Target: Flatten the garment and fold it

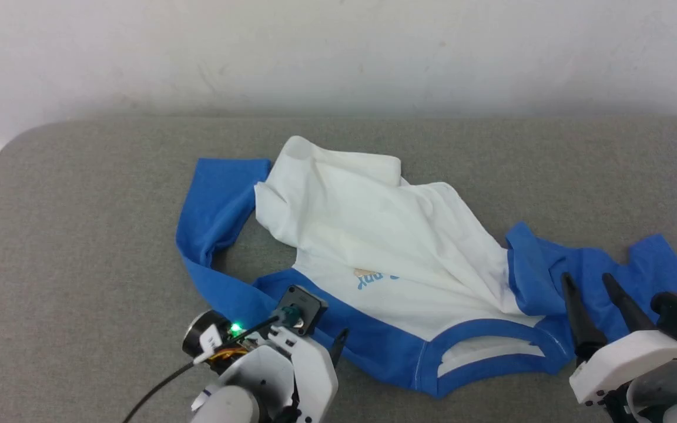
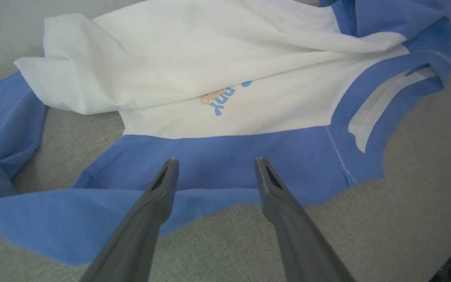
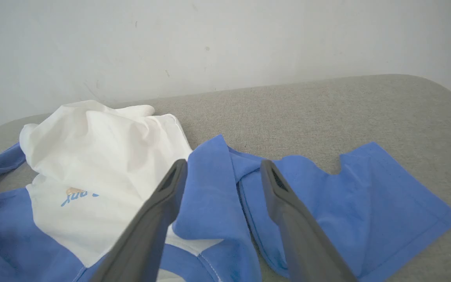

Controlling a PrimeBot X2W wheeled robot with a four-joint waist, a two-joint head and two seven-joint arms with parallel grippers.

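A wide grey surface (image 1: pixel 80 235), covered with a woven fabric, is stretching from the near side to the far side, where it is meeting a pale wall (image 1: pixel 338 53). Its far left corner (image 1: pixel 33 147) is curving round, and its far right corner (image 3: pixel 433 94) is curving too. The wall is showing faint scuffs and some small dark specks. Soft, even light is falling on everything and is making only weak shadows.
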